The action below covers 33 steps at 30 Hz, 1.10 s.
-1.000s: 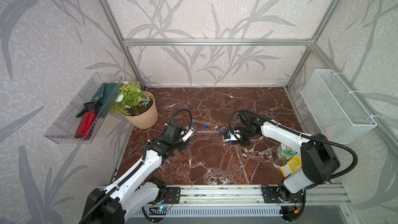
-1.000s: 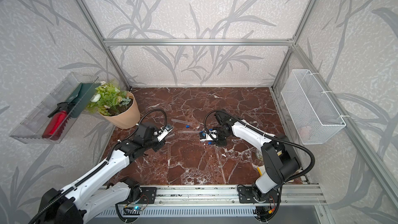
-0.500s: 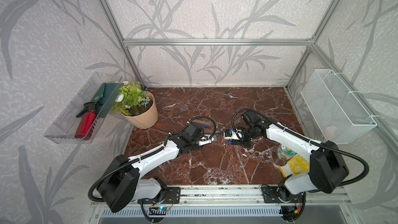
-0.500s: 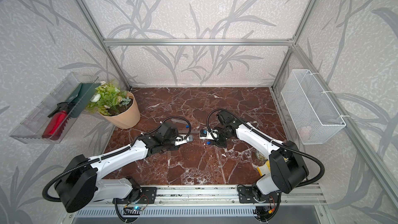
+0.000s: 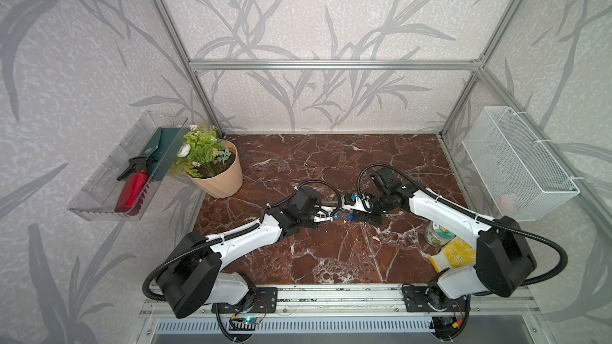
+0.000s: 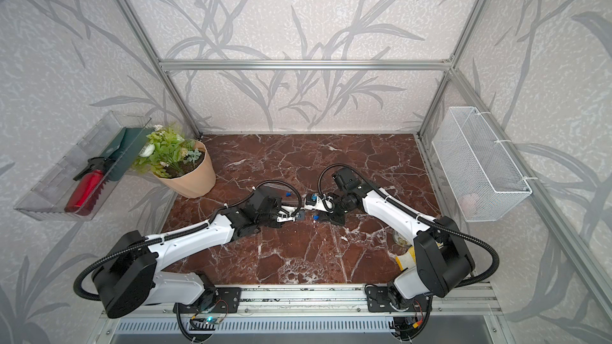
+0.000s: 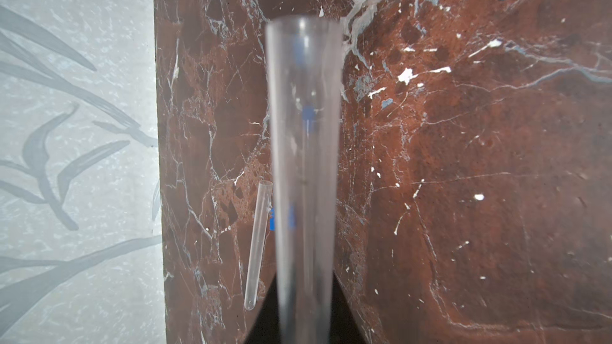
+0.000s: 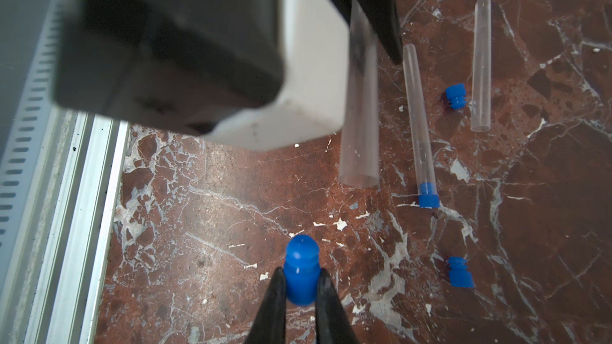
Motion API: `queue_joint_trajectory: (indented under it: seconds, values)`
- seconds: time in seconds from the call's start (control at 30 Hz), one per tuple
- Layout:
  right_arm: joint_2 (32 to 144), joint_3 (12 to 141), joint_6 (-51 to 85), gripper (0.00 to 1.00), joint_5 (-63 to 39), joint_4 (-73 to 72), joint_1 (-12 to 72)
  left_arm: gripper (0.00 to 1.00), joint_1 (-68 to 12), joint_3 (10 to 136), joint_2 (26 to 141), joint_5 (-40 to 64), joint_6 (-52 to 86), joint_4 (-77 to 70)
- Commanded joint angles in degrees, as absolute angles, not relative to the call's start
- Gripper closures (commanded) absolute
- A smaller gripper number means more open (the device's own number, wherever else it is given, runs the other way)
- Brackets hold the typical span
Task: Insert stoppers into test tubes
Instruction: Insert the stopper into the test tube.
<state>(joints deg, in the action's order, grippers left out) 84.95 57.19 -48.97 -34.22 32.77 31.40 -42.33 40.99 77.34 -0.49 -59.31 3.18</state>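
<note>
My left gripper (image 5: 331,216) is shut on a clear test tube (image 8: 359,127), held level just above the floor. Its open mouth faces my right gripper (image 8: 300,279), a short gap away. The right gripper is shut on a blue stopper (image 8: 300,273), rounded end toward the tube. In the left wrist view the held tube (image 7: 304,160) runs out from my gripper (image 7: 304,309). On the floor lie a tube (image 8: 419,120) with a stopper (image 8: 428,195) in its mouth, an empty tube (image 8: 482,64), and two loose stoppers (image 8: 456,95) (image 8: 460,273).
A potted plant (image 5: 215,173) stands at the back left, beside a clear wall tray (image 5: 99,193) with a red bottle. A white mesh basket (image 5: 516,167) hangs on the right wall. A can (image 5: 438,233) and a yellow pack (image 5: 453,254) sit by the right arm's base.
The left arm has swung right and forward to the middle, bringing its tube up to the right gripper. The right gripper has hardly moved and keeps its stopper.
</note>
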Motion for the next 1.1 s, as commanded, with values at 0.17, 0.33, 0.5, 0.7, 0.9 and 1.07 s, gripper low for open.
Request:
queue_joint_trajectory:
  seconds: [0.17, 0.33, 0.5, 0.7, 0.9, 1.07]
  values:
    - [84.53, 58.36, -47.11, 0.84, -36.28, 31.51, 31.72, 1.00, -42.96, 41.60, 79.77, 1.67, -62.89, 2.39]
    - [85.30, 58.90, -47.09, 0.84, -36.42, 31.18, 31.67, 1.00, -43.37, 41.95, 80.57, 1.58, -64.86, 1.75]
    - [85.95, 59.37, -47.00, 0.85, -36.47, 30.98, 31.65, 1.00, -43.66, 42.10, 80.82, 1.68, -65.00, 0.92]
    - [86.44, 59.24, -46.99, 0.84, -36.47, 30.76, 31.64, 1.00, -43.94, 42.02, 80.90, 2.32, -64.84, -0.08]
    - [87.05, 59.28, -46.77, 0.84, -36.34, 30.40, 31.69, 1.00, -44.20, 42.23, 80.98, 2.50, -64.19, -0.70]
    - [87.96, 60.34, -46.71, 0.85, -35.78, 31.37, 31.72, 1.00, -44.69, 41.86, 80.53, 2.68, -64.63, -1.30]
